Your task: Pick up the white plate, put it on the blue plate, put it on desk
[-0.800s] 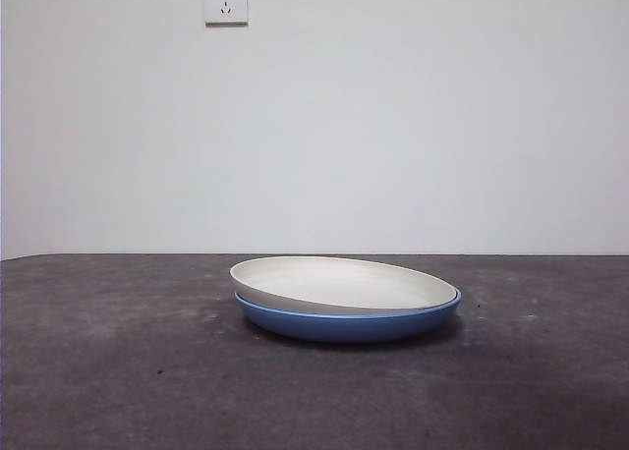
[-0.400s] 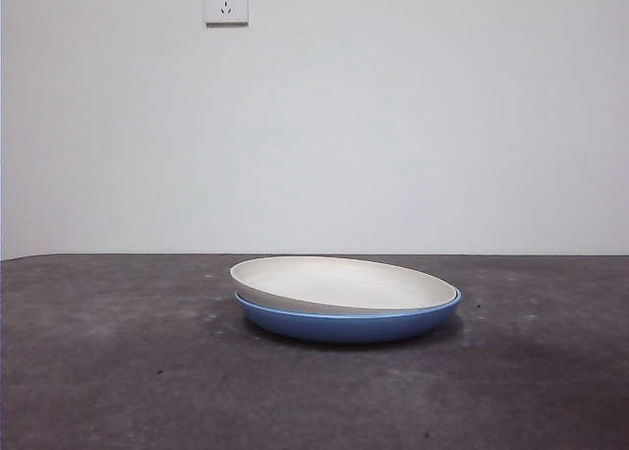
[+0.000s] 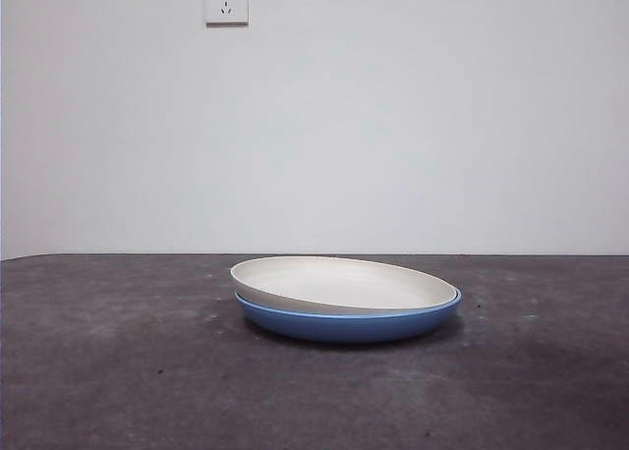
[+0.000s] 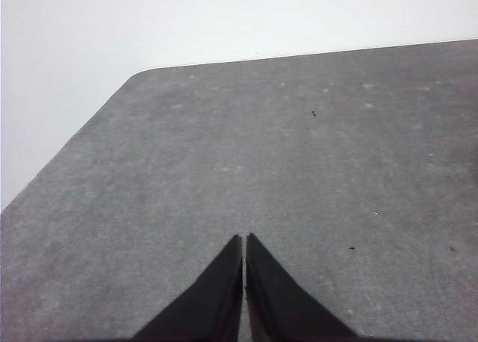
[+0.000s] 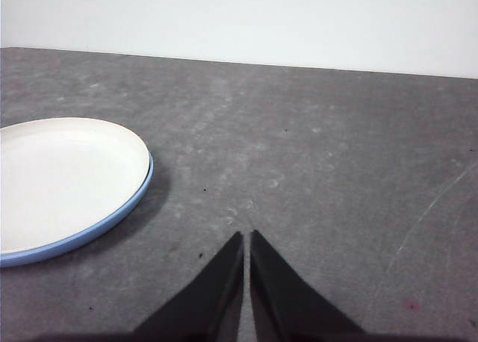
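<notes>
The white plate (image 3: 344, 282) rests slightly tilted inside the blue plate (image 3: 349, 323) near the middle of the desk (image 3: 118, 371). In the right wrist view the white plate (image 5: 63, 178) fills the blue plate (image 5: 104, 226), of which only a thin rim shows. My right gripper (image 5: 246, 237) is shut and empty, hovering over bare desk (image 5: 336, 170) a short way from the stacked plates. Over a corner of the desk (image 4: 299, 148), my left gripper (image 4: 244, 240) is also shut and holds nothing; no plate shows in its view. Neither arm appears in the front view.
A pale wall stands behind the desk, with a power socket (image 3: 226, 1) high up. The desk's rounded corner and edge (image 4: 138, 77) show in the left wrist view.
</notes>
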Tool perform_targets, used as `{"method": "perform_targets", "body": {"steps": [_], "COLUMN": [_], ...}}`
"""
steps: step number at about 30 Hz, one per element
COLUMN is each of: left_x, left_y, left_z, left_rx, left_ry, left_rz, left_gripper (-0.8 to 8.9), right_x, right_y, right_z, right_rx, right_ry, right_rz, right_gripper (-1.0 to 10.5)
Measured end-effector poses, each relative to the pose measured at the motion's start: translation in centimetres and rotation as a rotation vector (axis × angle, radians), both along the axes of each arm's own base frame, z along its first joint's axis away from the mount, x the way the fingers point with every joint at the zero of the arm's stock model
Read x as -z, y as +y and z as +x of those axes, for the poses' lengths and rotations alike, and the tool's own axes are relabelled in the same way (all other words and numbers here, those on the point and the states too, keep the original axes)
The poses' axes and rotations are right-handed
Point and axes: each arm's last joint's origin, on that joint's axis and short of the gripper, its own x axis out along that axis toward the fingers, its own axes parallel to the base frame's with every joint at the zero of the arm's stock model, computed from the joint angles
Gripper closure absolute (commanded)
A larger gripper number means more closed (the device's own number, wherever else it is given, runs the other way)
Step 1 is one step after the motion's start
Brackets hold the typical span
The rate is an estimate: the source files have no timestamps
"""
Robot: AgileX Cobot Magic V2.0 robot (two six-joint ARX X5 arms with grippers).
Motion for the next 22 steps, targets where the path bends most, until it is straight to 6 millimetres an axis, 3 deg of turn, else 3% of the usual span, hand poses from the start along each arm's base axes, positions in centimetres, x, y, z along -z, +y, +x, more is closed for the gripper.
{"method": "perform_targets", "body": {"steps": [22], "left_x": [0.0], "left_y": [0.0], "left_z": [0.0], "left_rx": [0.0], "left_ry": [0.0], "left_rz": [0.0], "left_gripper": [8.04], "right_x": [0.0], "right_y": [0.0], "right_z": [0.0], "right_rx": [0.001], "right_ry": [0.002], "right_rz": [0.007], "right_gripper": [9.4]}}
